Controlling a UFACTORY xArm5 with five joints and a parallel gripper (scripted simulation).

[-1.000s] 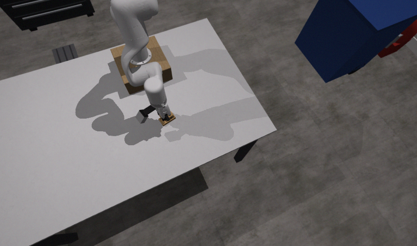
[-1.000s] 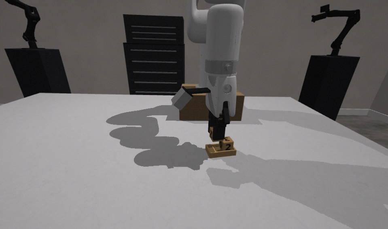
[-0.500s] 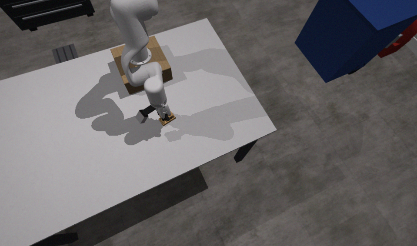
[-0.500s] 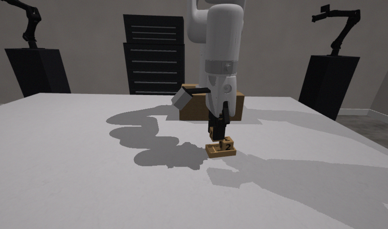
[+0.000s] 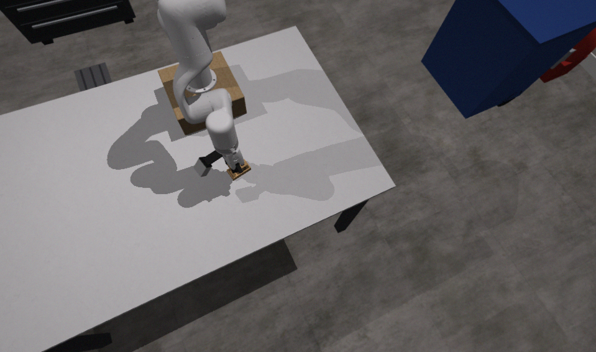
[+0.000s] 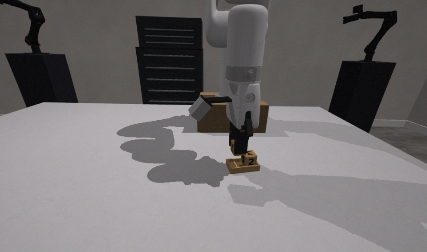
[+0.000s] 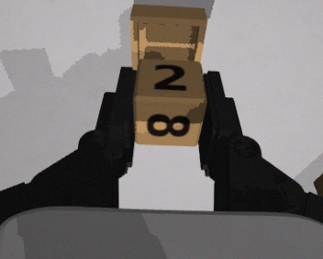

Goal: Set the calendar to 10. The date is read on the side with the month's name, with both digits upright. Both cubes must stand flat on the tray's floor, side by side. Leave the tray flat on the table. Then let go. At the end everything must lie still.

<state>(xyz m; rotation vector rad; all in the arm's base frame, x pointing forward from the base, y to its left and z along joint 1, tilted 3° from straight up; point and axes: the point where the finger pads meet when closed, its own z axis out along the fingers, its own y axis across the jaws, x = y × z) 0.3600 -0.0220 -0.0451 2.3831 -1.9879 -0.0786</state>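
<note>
My gripper (image 5: 237,168) (image 6: 236,149) (image 7: 168,91) points down and is shut on a wooden cube (image 6: 232,148) (image 7: 170,107). The wrist view shows a 2 and an 8 on two of its faces; the near finger hides its front in the exterior view. The held cube is above the tray (image 6: 244,170) (image 7: 168,11), clear of its floor. The tray lies flat on the table. A second cube (image 6: 251,160) sits in the tray's right end in the exterior view, with 2 in front, 0 on its left and 3 on top. No month name is readable.
The wooden base block (image 5: 173,89) (image 6: 213,120) under the arm stands behind the tray. The grey wrist camera housing (image 5: 202,166) (image 6: 200,108) sticks out to the left of the gripper in the exterior view. The white table (image 5: 138,245) (image 6: 114,213) surrounds the tray, with its right edge farther off.
</note>
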